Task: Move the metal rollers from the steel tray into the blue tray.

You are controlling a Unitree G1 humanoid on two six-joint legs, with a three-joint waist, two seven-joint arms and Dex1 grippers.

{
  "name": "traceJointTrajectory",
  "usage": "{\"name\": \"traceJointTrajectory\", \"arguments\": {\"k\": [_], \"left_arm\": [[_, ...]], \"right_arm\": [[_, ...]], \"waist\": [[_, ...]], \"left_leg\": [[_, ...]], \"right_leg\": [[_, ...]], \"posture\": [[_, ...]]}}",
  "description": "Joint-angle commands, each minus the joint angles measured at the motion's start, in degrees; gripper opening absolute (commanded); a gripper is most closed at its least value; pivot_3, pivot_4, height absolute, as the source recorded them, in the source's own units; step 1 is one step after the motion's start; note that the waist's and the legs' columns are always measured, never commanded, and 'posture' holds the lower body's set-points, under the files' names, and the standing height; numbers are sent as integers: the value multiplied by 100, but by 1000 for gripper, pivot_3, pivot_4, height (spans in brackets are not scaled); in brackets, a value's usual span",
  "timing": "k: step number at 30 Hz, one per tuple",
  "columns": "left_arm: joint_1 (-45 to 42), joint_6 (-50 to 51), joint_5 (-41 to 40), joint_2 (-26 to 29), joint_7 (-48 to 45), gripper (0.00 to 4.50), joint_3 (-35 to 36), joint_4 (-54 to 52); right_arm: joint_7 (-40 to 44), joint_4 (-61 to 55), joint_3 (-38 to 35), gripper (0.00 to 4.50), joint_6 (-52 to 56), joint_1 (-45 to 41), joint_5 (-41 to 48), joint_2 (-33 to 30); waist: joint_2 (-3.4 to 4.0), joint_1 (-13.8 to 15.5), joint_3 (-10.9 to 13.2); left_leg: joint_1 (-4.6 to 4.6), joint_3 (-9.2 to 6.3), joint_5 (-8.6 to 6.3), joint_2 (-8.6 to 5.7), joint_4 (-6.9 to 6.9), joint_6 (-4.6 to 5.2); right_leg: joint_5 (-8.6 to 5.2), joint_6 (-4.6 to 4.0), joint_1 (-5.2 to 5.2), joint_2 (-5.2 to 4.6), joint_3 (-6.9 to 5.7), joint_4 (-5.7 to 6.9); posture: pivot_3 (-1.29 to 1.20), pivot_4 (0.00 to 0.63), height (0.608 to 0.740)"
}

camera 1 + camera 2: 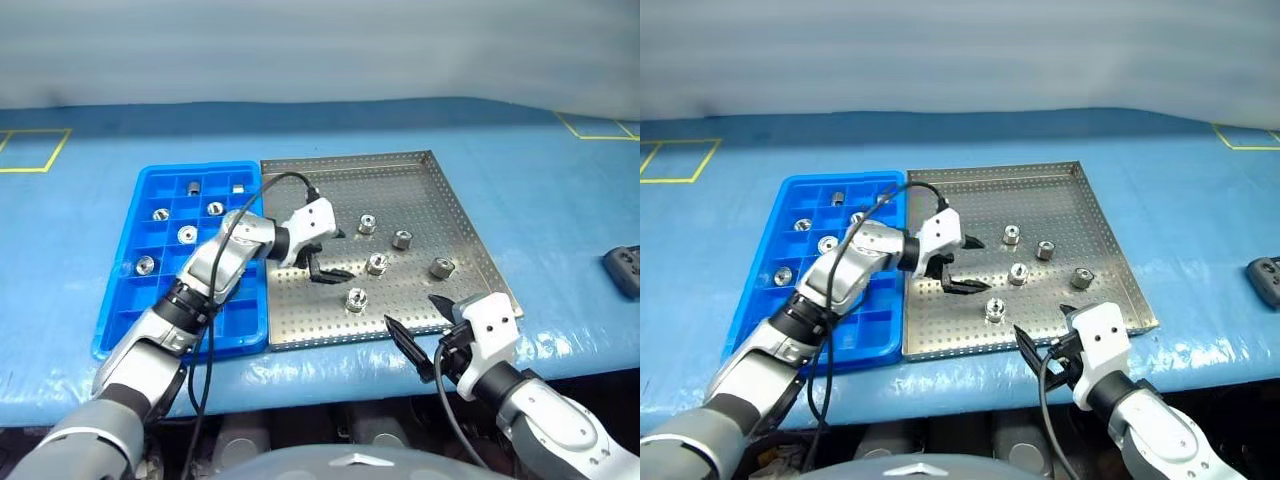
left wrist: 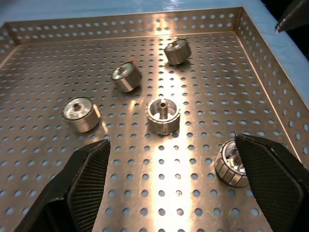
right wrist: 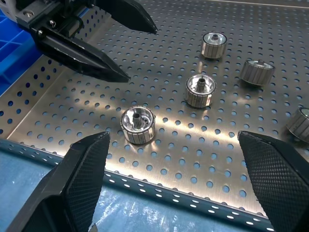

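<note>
We work at a table under a blue cover [image 1: 560, 210], with a pale wall behind. Five metal rollers [image 1: 377, 263] lie loose on the steel tray [image 1: 450, 190], spread over its middle and right side. Six more already sit in compartments toward the far end of the blue tray [image 1: 140, 300], which lies touching the steel tray's left edge.

Our left gripper [image 1: 325, 255] hangs over the steel tray's left part, fingers spread wide and holding nothing, pointing toward the rollers. The nearest roller [image 3: 138, 125] stands upright just beside its fingertips.

Our right gripper [image 1: 418, 330] waits at the steel tray's near rim, its fingers also spread wide and empty.

We judge this to be the reach for the next pick. It calls for setting the left fingers on either side of one roller, closing, then carrying it to a free compartment.
</note>
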Motion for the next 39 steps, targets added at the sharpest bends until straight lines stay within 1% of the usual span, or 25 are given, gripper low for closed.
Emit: {"name": "traceJointTrajectory", "arguments": {"k": [1,7,16,20,27,30,37,39], "left_arm": [[-208,-381,200,-127,-262,4474,-195,199],[-143,-636,436,-164,-516,4474,-420,319],[124,-794,785,-32,-792,4474,-715,166],[261,-884,941,-85,-742,4474,-797,186],[310,-919,970,-349,-468,4474,-677,302],[301,-857,902,-396,-430,3890,-611,266],[294,-752,850,-269,-531,1628,-535,90],[302,-720,841,-203,-550,1630,-508,28]], "right_arm": [[-274,-218,117,4500,-509,214,12,-154],[-648,-218,313,4500,-968,484,55,-417],[-965,-218,438,4500,-1188,500,203,-726],[-1009,-218,409,4500,-1167,416,287,-829],[-1076,-218,390,4500,-1123,286,404,-949],[-1087,-218,374,4500,-1114,270,439,-991],[-1052,-218,388,4500,-989,46,493,-982],[-1018,-218,382,4500,-884,-81,509,-953]], "waist": [[0,-79,0],[1,-214,-1],[3,-250,-2],[3,-246,-2],[3,-232,-2],[3,-233,-2],[3,-218,-2],[5,-207,-3]], "left_leg": [[0,1,0,0,0,0],[4,-1,0,0,1,0],[7,2,0,0,0,1],[7,4,0,0,1,1],[6,5,-1,-3,2,3],[7,6,-1,-3,1,3],[9,8,-1,-2,2,3],[9,9,-1,-2,2,3]], "right_leg": [[0,0,0,0,0,0],[2,5,0,-1,12,2],[3,8,0,-1,19,2],[4,9,-1,-2,21,2],[6,12,-1,-2,24,2],[6,13,-1,-2,26,2],[8,16,0,-1,28,2],[8,16,0,0,29,2]], "posture": [[-182,150,740],[-204,150,740],[-199,150,740],[-194,150,740],[-187,150,740],[-187,150,740],[-150,150,740],[-134,150,740]]}}
